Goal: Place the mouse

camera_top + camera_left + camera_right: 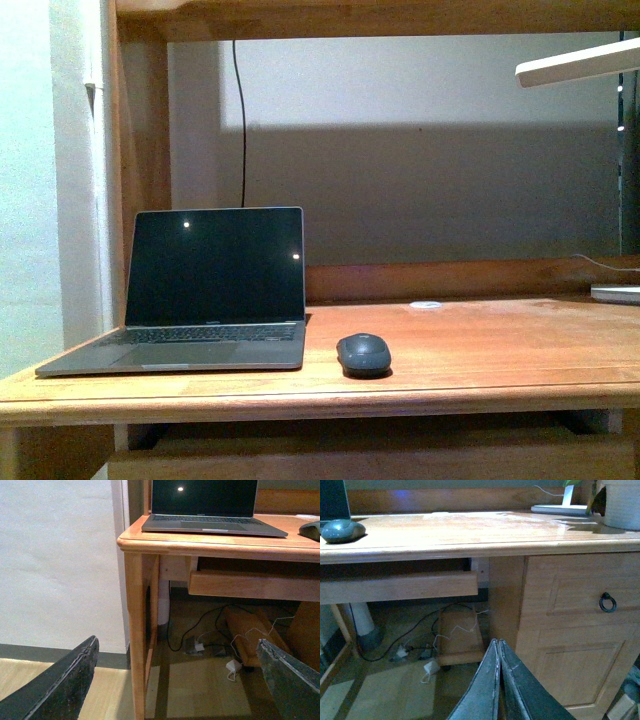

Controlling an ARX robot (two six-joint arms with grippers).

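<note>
Broadly, a warm orange-brown wooden surface (480,340) fills the front view, backed by a grey wall with one thin dark cable (243,120) hanging down it and a wooden shelf (380,15) overhead. One laptop (200,300) stands open on the left part of the surface, its screen dark but for two small light reflections. One mouse (364,354), dark grey and domed, sits on the surface just beside the laptop's right front corner, near the front edge and apart from the laptop. One small flat white disc (426,304) lies farther back, near the rear rail. One white lamp head (580,65) is cut off at the right edge, and its base (616,293) is likewise only partly seen. From the wrist views, both arms hang low in front of the surface, below its top. The left hand (180,680) is spread wide and grasps nothing; the right hand (499,680) has its fingers pressed together with nothing between them. Under the surface lie tangled cables (210,640) and a few small plugs, too small to count. One drawer front with a ring pull (607,602) shows in the right wrist view, and a white pot (622,502) is cropped at the corner.
</note>
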